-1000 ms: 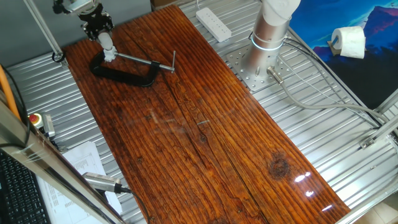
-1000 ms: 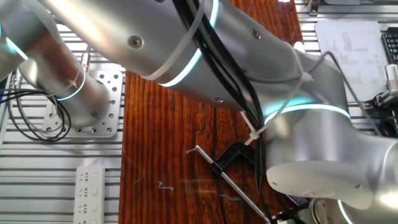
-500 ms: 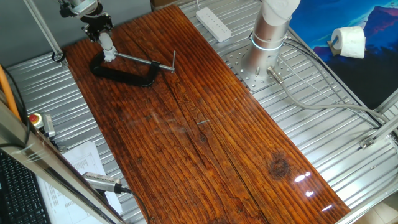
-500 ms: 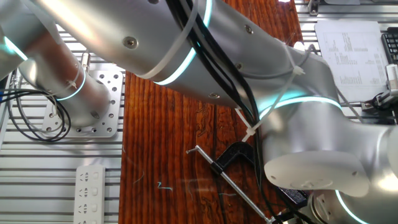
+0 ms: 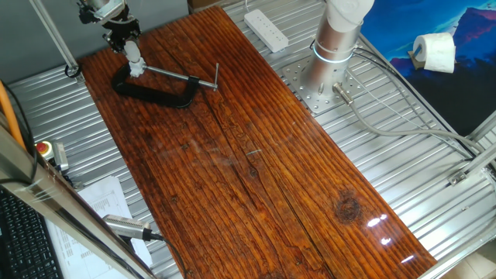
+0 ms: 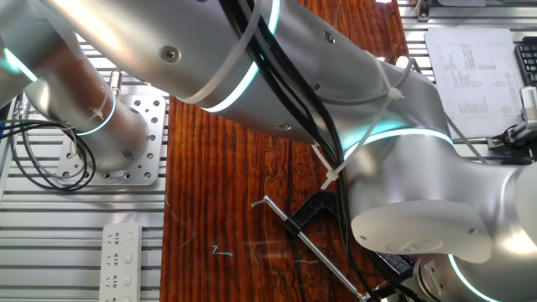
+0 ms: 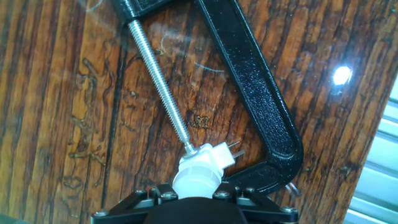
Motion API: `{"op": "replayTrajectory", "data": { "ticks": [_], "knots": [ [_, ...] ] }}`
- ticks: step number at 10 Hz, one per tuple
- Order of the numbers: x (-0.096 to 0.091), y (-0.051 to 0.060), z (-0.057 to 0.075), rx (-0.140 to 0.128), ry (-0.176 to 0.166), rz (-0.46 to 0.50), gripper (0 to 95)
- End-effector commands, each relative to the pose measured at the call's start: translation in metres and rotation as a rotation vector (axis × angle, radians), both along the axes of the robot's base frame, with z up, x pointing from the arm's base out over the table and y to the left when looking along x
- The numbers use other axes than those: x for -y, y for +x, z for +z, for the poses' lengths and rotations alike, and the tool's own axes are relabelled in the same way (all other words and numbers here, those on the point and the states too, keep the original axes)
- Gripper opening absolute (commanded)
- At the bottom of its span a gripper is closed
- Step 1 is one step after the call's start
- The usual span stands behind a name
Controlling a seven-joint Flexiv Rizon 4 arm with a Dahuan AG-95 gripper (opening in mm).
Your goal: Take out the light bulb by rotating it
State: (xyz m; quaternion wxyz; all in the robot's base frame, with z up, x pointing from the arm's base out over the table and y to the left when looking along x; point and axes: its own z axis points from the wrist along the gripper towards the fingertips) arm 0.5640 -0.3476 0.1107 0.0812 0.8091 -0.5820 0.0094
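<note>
My gripper (image 5: pixel 130 48) is at the table's far left corner, over the black C-clamp (image 5: pixel 155 89). In the hand view the gripper (image 7: pixel 196 191) is shut on the light bulb (image 7: pixel 195 179), a small white rounded bulb between the jaws at the bottom edge. The bulb sits in a white plug socket (image 7: pixel 214 155) with two metal prongs. The socket is pinched between the clamp's steel screw bar (image 7: pixel 160 81) and the black clamp frame (image 7: pixel 249 93). The bulb's metal base is hidden inside the socket. In the other fixed view the arm hides the gripper and bulb.
The clamp lies flat on the wooden tabletop (image 5: pixel 248 155), and part of it shows in the other fixed view (image 6: pixel 317 208). A white power strip (image 5: pixel 266 27) lies at the far edge beside the arm's base (image 5: pixel 329 54). Papers (image 5: pixel 105 201) lie off the table's left side.
The wrist has turned a little, still shut on the bulb, and the hand has stayed in the same place. The clamp has not moved.
</note>
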Motion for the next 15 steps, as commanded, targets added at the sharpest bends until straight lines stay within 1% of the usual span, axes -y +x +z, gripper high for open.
{"op": "replayTrajectory", "data": {
  "ticks": [1,3,4,5,6,7,8,9,10,11,12,13,14,15],
  "knots": [
    [0.0,0.003,0.004,0.005,0.004,-0.032,76.0],
    [0.0,0.003,0.004,0.012,0.006,-0.08,76.0],
    [0.0,0.006,0.006,0.016,0.005,-0.115,76.0],
    [0.0,0.01,0.008,0.027,-0.001,-0.186,76.0],
    [0.0,0.011,0.009,0.031,-0.004,-0.217,76.0],
    [-0.001,0.016,0.012,0.053,-0.012,-0.373,76.0],
    [0.0,0.019,0.014,0.069,-0.006,-0.536,76.0],
    [0.0,0.019,0.014,0.079,-0.008,-0.637,76.0],
    [0.0,0.019,0.013,0.084,-0.009,-0.681,76.0],
    [0.0,0.019,0.013,0.088,0.0,-0.805,76.0],
    [0.0,0.019,0.013,0.091,0.001,-0.863,76.0],
    [0.0,0.019,0.013,0.092,0.0,-0.958,76.0],
    [0.0,0.019,0.012,0.096,-0.007,-1.036,57.0],
    [0.0,0.019,0.011,0.093,-0.011,-1.086,57.0]
  ]
}}
